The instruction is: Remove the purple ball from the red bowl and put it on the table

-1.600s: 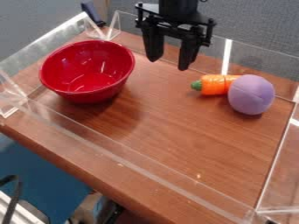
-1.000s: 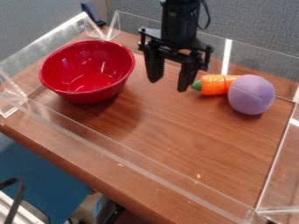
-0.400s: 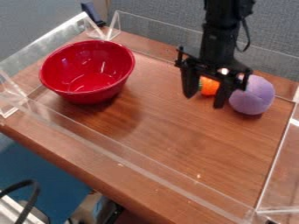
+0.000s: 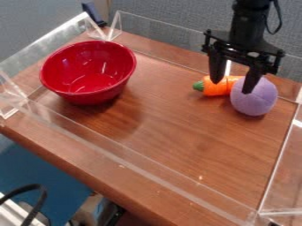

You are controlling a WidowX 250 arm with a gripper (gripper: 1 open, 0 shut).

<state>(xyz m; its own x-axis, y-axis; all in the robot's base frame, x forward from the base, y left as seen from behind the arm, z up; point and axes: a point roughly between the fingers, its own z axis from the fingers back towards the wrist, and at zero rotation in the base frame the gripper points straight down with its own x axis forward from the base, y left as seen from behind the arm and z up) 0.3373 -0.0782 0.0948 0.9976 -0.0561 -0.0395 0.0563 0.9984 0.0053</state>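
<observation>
Oddly, purple ball [image 4: 253, 95] sits on table [image 4: 165, 132], red bowl [image 4: 87, 71] empty. Gripper [image 4: 238, 79] open wide, holds nothing, hangs above carrot [image 4: 215, 86]/ball gap. Purple ball needs grasping; close gripper around it.

Free room: the desk [image 4: 177, 132] lies bare through its centre and front, between the red bowl [image 4: 87, 70] at left and the purple ball [image 4: 253, 95] at right. Obstacles: the orange carrot toy [image 4: 216, 86] just beside the ball, and clear acrylic walls [image 4: 154, 172] along every edge.
</observation>
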